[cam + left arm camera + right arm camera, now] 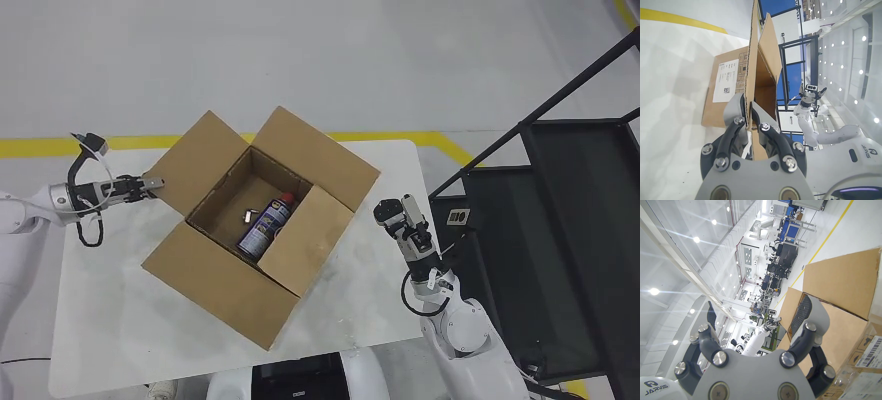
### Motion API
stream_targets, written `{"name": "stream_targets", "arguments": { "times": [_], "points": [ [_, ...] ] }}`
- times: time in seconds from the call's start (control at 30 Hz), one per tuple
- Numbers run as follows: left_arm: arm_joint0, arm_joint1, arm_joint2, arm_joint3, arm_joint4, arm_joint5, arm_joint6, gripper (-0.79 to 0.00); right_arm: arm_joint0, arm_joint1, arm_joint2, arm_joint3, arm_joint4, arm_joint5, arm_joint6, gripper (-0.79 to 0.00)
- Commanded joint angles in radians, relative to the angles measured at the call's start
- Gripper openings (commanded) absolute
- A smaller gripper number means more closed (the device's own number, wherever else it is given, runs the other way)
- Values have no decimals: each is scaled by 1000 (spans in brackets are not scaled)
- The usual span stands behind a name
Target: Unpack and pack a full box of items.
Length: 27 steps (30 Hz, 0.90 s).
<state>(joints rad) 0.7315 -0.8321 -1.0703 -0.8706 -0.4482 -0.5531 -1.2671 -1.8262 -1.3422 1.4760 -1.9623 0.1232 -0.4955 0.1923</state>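
Cardboard box (210,270) sits open mid-table, a spray can (268,226) lying inside with its long axis 7 to 1 o'clock; left gripper (748,108), at the box's 10 o'clock, pinches a flap (205,160), while right gripper (402,216), at 3 o'clock, gapes wide and empty.

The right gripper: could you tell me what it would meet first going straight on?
Likely nothing close: the right gripper points past the cardboard box into open room, though clearance from its flap is unclear.
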Motion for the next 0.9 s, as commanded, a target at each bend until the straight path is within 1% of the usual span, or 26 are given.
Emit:
{"name": "stream_targets", "arguments": {
  "times": [0.0, 0.13, 0.23, 0.43, 0.67, 0.77, 0.8, 0.83, 0.87],
  "points": [
    [30, 13, -23, -32, -9, 6, -6, -785, 0, 0, 0, 0, 0, 0, 0, 0],
    [112, 42, -79, -123, -30, 24, -23, -785, 0, 0, 0, 0, 0, 0, 0, 0],
    [185, 67, -138, -186, -29, 26, -26, -785, 0, 0, 0, 0, 0, 0, 0, 0],
    [341, 110, -279, -298, -19, 32, 29, -785, 0, 0, 0, 0, 0, 0, 0, 0],
    [528, 141, -422, -450, -34, 69, 59, -785, 0, 0, 0, 0, 0, 0, 0, 0],
    [580, 149, -467, -492, -4, 74, 81, -785, 0, 0, 0, 0, 0, 0, 0, 0],
    [591, 149, -476, -499, -4, 68, 88, -717, 0, 0, 0, 0, 0, 0, 0, 0],
    [598, 149, -480, -503, -1, 63, 93, -606, 0, 0, 0, 0, 0, 0, 0, 0],
    [601, 149, -481, -503, -3, 61, 97, -631, 0, 0, 0, 0, 0, 0, 0, 0]
  ]
}}
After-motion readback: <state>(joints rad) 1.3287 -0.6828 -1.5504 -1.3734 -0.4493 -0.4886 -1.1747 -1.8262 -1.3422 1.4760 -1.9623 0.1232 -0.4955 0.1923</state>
